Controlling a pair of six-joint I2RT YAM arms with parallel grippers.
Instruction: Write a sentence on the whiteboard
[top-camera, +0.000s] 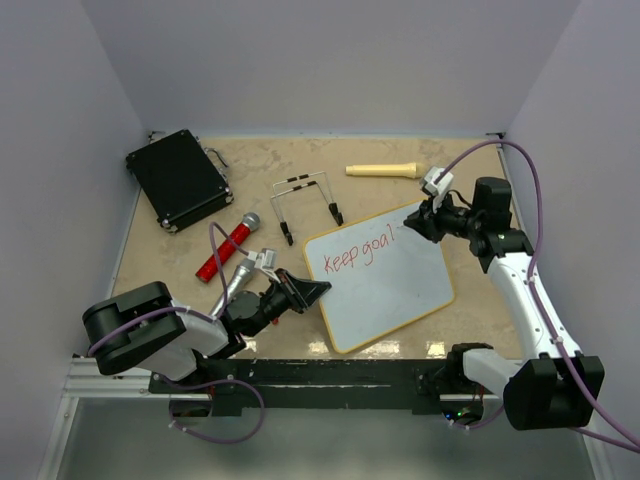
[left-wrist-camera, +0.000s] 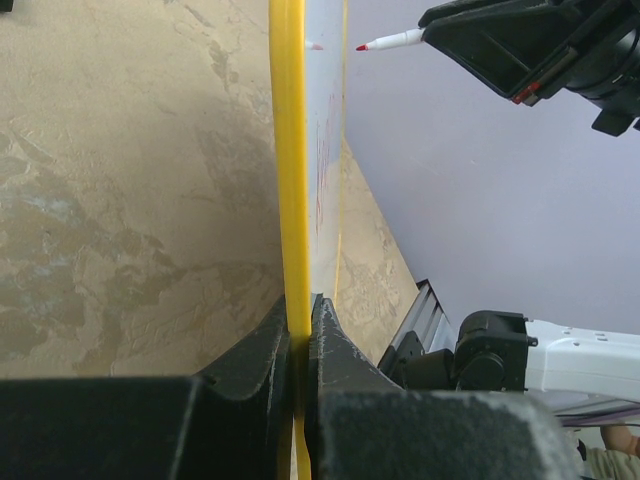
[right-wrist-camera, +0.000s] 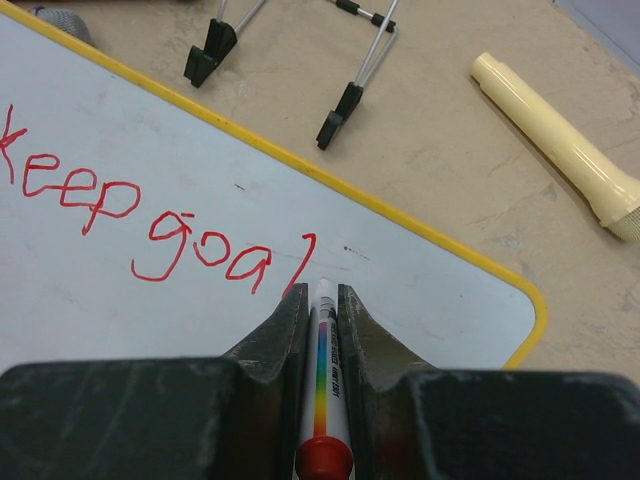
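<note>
The whiteboard (top-camera: 385, 285) with its yellow frame is held up off the table, and red handwriting (top-camera: 360, 254) reads "Keep goal". My left gripper (top-camera: 308, 291) is shut on the board's left edge, seen edge-on in the left wrist view (left-wrist-camera: 290, 200). My right gripper (top-camera: 413, 222) is shut on a red marker (right-wrist-camera: 322, 380), held tip-down over the board just right of the last letter (right-wrist-camera: 298, 262). The board's surface (right-wrist-camera: 150, 150) fills most of the right wrist view. The marker tip (left-wrist-camera: 372, 44) shows a little off the board in the left wrist view.
A black case (top-camera: 178, 178) lies at the back left. A red and silver microphone (top-camera: 229, 246) and a silver one (top-camera: 238, 280) lie left of the board. A wire stand (top-camera: 306, 204) and a cream microphone (top-camera: 382, 171) lie behind it.
</note>
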